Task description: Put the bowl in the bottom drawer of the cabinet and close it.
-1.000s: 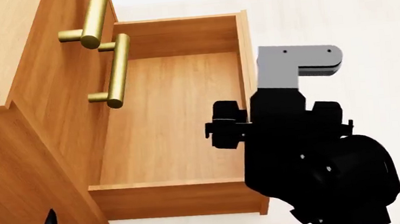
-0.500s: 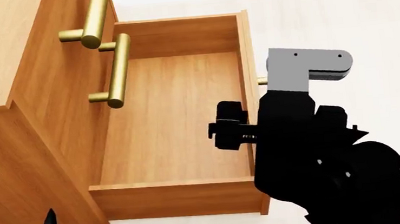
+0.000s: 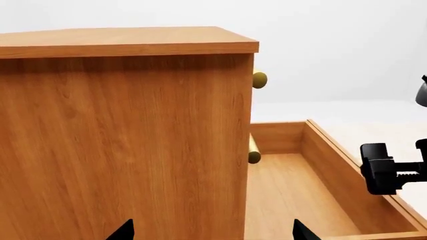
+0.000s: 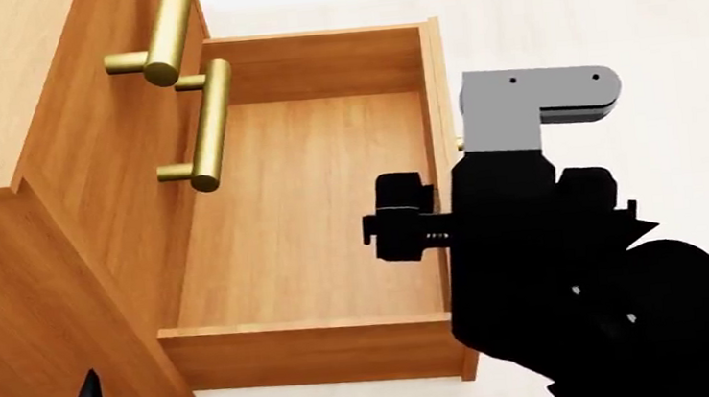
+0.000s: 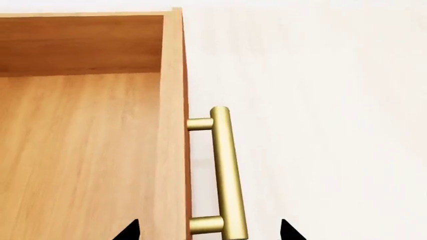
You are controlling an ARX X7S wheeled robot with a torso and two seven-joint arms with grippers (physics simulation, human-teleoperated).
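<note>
The shallow orange-brown wooden bottom drawer [image 4: 317, 211] stood open and empty; the right gripper [image 5: 208, 231], fingertips spread, straddled its brass bar handle [image 5: 224, 172]; bowl placing and closing remained

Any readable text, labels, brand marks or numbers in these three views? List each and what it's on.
None readable in any view.
Orange-brown wood-grain cabinet: plain wood, no label.
Open bottom drawer and its brass bar handle: unmarked.
Black right gripper and grey bracket: only small screw dots, no lettering.
</note>
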